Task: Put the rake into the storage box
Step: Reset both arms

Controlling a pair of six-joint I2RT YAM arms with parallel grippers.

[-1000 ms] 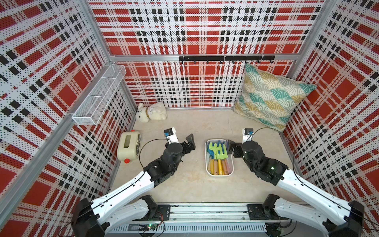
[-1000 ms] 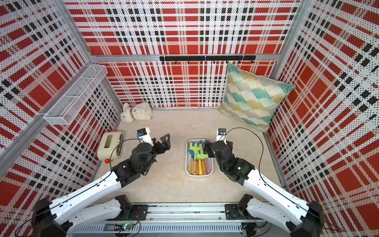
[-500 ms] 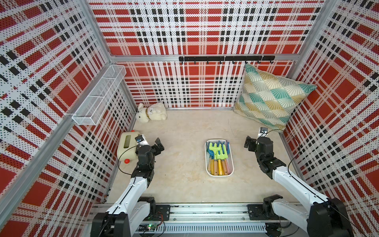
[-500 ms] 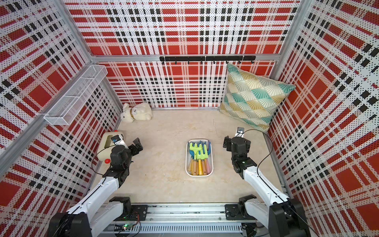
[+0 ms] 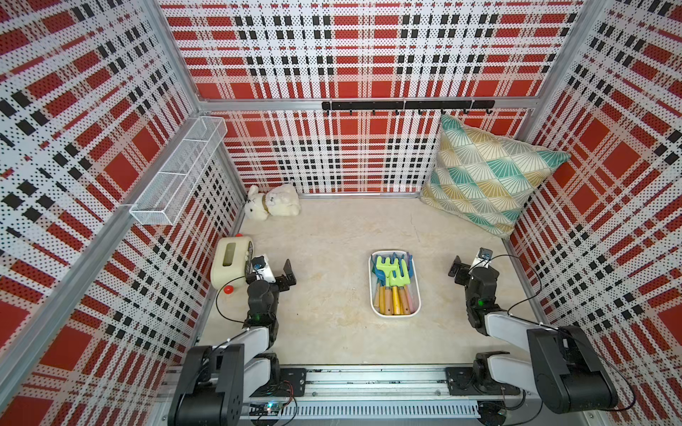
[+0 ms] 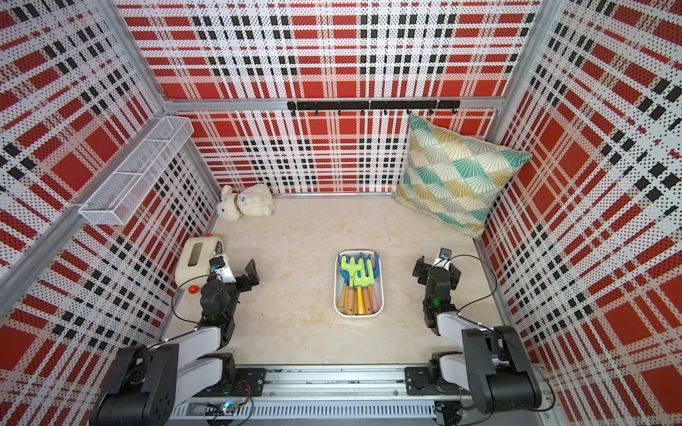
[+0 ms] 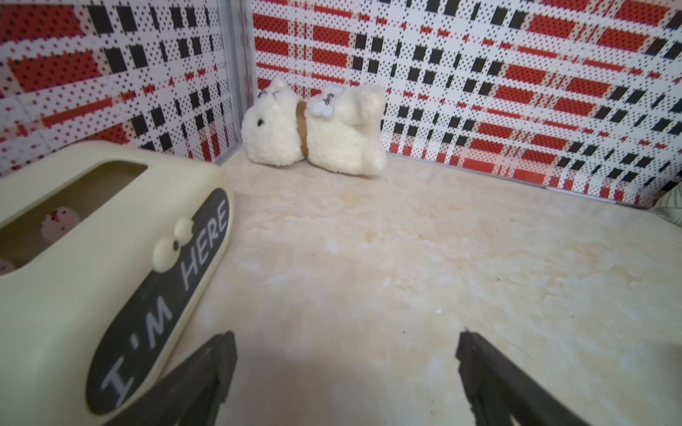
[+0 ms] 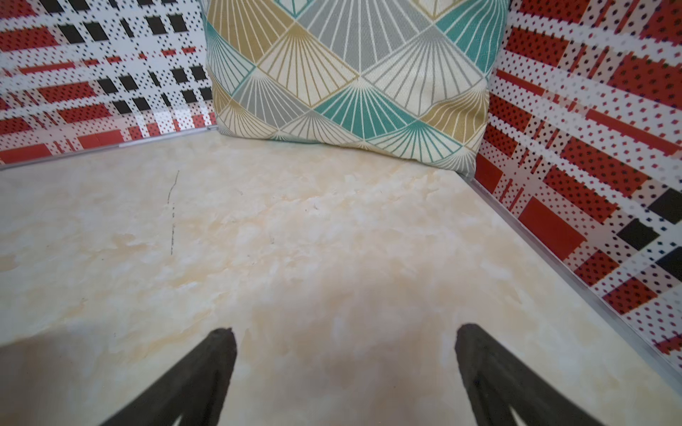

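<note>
In a top view the storage box (image 5: 394,315) sits mid-table with its long side running from the robot's base toward the back wall. The rake (image 5: 386,266) lies inside it, on top of the other toy tools. Its green head is at the far end and its wooden handle points back toward the base, in line with the box. The left pincer (image 5: 273,273) hangs well off to the box's left, just beside the cream toy (image 5: 230,263). The right pincer (image 5: 470,267) hangs off to the box's right and looks the nearer of the two. Both are spread and empty. I'd judge the job done, since I can see no rake left out on the table (image 5: 332,239).

The other top view agrees. The box rim (image 6: 358,314) has bare table on every side, and the rake head (image 6: 352,266) stays within the walls.

From the left wrist, the left pincer (image 7: 345,339) gapes over bare table with nothing between its jaws. The cream toy (image 7: 73,258) is close by one jaw and the plush dog (image 7: 313,136) is away in the corner.

From the right wrist, the right pincer (image 8: 347,332) is also wide and empty. There is open table ahead of it up to the cushion (image 8: 350,73), and the side wall is close by. The box shows in neither wrist view.
</note>
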